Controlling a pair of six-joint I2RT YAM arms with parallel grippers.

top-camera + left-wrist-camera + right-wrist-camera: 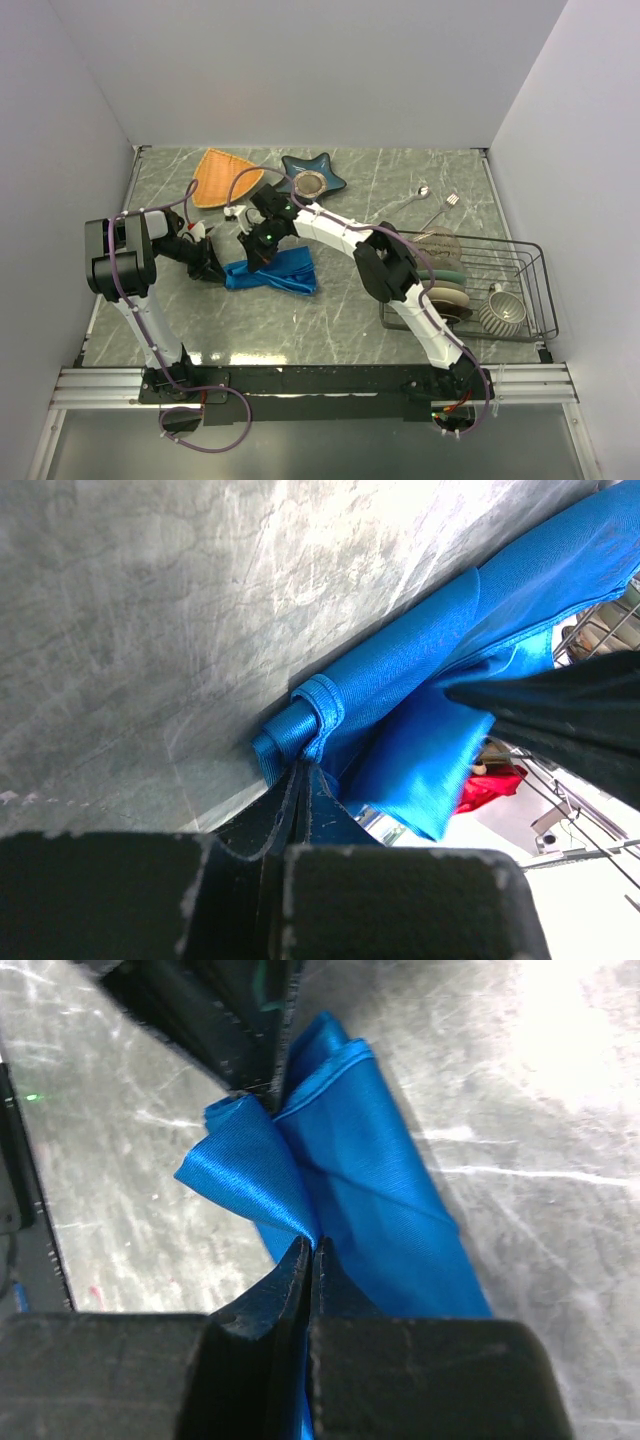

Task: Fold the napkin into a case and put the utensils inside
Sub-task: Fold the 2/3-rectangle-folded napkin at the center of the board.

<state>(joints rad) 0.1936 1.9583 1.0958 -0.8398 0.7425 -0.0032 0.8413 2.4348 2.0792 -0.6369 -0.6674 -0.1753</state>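
"So, where does the napkin (275, 272) lie?"

"It's bunched into a loose, partly folded strip on the bench (330, 330), left of the middle and just in front of the left arm."

"Who has hold of it?"

"Both arms. The left pincer (300, 780) is clenched on the hemmed corner at the strip's left end, with the rolled blue edge right at its tips. The right pincer (312, 1252) reaches across from the right and is clamped on a pleat of the cloth, so a glossy flap fans out beside its tips."

"How near are the two?"

"Just beside each other, at the same end of the cloth. The right wrist view shows the other arm's dark fingers on the fabric just past its own."

"And the cutlery?"

"The spoon (419, 191) and the fork (448, 204) lie side by side on the bare bench. They are well apart from the napkin, toward the far right, just beyond the wire rack (541, 290)."

"Anything else?"

"An orange triangular dish (222, 177) and a dark star-shaped dish (330, 172) sit near the far edge, behind the pincers."
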